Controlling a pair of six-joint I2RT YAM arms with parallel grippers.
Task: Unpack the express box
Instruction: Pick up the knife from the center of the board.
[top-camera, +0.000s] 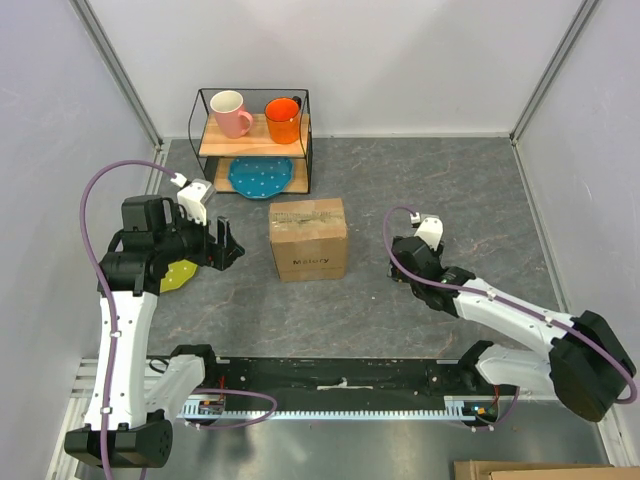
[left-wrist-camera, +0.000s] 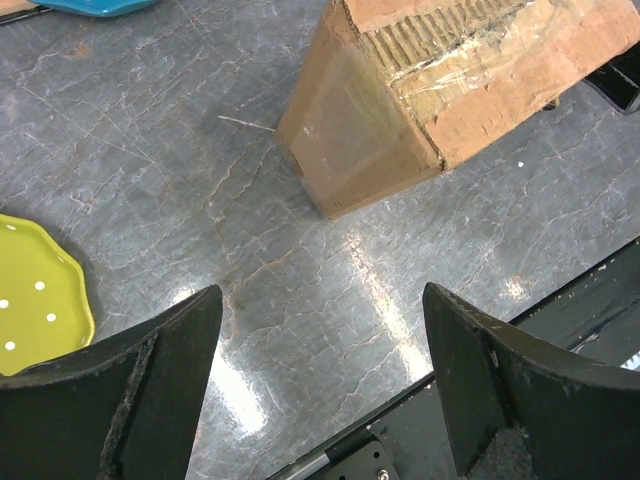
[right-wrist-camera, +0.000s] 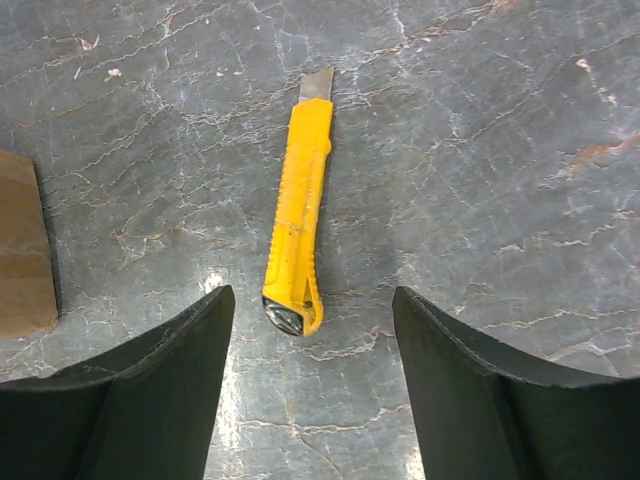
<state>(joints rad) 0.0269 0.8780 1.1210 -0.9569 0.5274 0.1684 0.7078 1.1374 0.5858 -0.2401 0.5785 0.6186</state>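
Low, the right hand (right-wrist-camera: 312, 294) hovers spread over a yellow knife (right-wrist-camera: 300, 200), the left hand (left-wrist-camera: 322, 292) spread near the express box (left-wrist-camera: 352, 130).

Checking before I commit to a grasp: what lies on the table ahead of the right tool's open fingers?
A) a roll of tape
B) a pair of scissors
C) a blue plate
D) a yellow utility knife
D: the right wrist view shows a yellow utility knife lying flat on the table, in line with the gap of the open right tool, which does not touch it.
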